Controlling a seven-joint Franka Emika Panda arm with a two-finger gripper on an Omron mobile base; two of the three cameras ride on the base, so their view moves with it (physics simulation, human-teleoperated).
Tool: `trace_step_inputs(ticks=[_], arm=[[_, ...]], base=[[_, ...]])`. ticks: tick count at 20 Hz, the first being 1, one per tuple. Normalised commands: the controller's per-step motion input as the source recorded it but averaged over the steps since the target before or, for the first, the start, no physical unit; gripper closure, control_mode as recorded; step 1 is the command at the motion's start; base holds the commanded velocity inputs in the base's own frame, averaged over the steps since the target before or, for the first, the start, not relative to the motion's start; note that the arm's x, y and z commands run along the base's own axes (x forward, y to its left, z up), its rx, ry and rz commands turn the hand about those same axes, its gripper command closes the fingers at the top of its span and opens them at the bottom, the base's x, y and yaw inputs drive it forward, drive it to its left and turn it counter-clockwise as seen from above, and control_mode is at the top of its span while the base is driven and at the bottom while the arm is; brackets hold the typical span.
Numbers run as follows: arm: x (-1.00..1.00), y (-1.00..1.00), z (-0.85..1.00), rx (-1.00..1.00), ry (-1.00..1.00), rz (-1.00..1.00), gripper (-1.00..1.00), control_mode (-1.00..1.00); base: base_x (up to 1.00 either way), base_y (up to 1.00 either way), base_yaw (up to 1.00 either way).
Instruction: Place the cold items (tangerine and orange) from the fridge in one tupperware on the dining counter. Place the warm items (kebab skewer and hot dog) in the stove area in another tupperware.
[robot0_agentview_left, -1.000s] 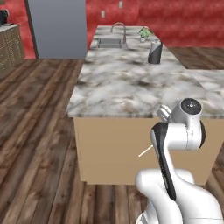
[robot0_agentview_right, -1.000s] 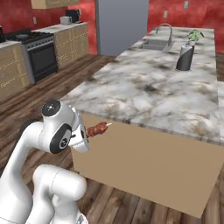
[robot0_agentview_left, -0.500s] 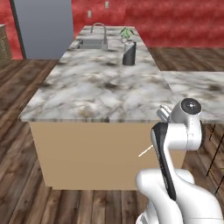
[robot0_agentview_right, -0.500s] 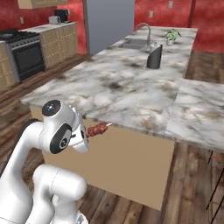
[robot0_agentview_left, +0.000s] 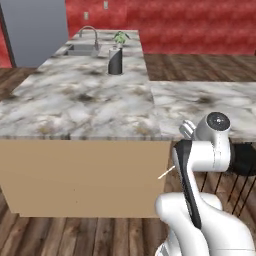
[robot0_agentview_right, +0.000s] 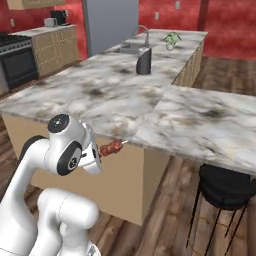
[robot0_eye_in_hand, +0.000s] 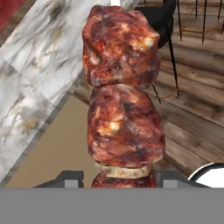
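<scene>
My gripper (robot0_eye_in_hand: 120, 179) is shut on the kebab skewer (robot0_eye_in_hand: 122, 109), whose browned meat chunks rise up between the two fingertips (robot0_eye_in_hand: 72, 177). From the right base view the kebab skewer (robot0_agentview_right: 111, 148) juts out of the gripper (robot0_agentview_right: 98, 153), level with the edge of the marble dining counter (robot0_agentview_right: 200, 120) and in front of it. In the left base view the skewer's pale stick tip (robot0_agentview_left: 165, 173) pokes out left of the arm, below the counter (robot0_agentview_left: 200, 100). The tupperware, tangerine, orange and hot dog are out of view.
A black bar stool (robot0_agentview_right: 225, 185) (robot0_agentview_left: 245, 160) stands under the counter's right part. Far along the island are a sink (robot0_agentview_right: 131, 47), a dark canister (robot0_agentview_right: 144, 61) and a small plant (robot0_agentview_right: 172, 39). A grey fridge (robot0_agentview_right: 110, 22) and a stove (robot0_agentview_right: 17, 62) stand at the back left.
The whole scene has slid left in both base views as the base drives right along the island. The arm keeps its pose with the kebab skewer held.
</scene>
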Motion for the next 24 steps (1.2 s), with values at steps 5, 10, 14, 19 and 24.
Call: trace_step_inputs(ticks=[5, 10, 14, 19, 24], arm=[[0.00, 0.00, 0.00, 0.00, 0.00, 0.00, 1.00, 1.00], [0.00, 0.00, 0.00, 0.00, 0.00, 0.00, 1.00, 1.00], [0.00, 0.00, 0.00, 0.00, 0.00, 0.00, 1.00, 1.00], [0.00, 0.00, 0.00, 0.00, 0.00, 0.00, 1.00, 1.00], [0.00, 0.00, 0.00, 0.00, 0.00, 0.00, 1.00, 1.00]], base=[[0.00, -1.00, 0.00], [0.02, -1.00, 0.00], [0.00, -1.00, 0.00], [0.09, -1.00, 0.00], [0.33, -1.00, 0.00]])
